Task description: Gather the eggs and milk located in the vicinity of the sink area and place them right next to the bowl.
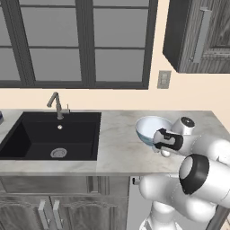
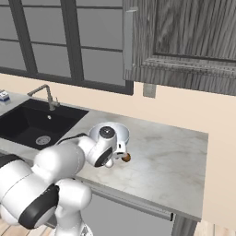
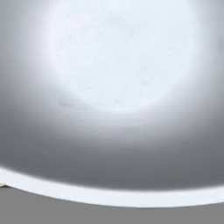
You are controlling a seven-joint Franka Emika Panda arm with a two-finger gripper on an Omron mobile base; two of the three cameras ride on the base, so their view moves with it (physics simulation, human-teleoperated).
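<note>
Robot's pincer (image 2: 120, 156) low over the marble table (image 2: 161, 156) beside the bowl (image 1: 146, 127), its spread impossible to tell, brown egg (image 2: 126, 157) just beside it, black sink (image 1: 49, 134) well apart to the left

Sink and bowl on the pale marble counter (image 1: 117, 148)

The wide glossy bowl (image 1: 148, 127), pale blue-white inside, sits well right of the large black rectangular sink (image 1: 51, 134); a slim brushed-metal faucet (image 1: 56, 105) rises behind the sink, and the white arm crosses the bowl's right side.
</note>
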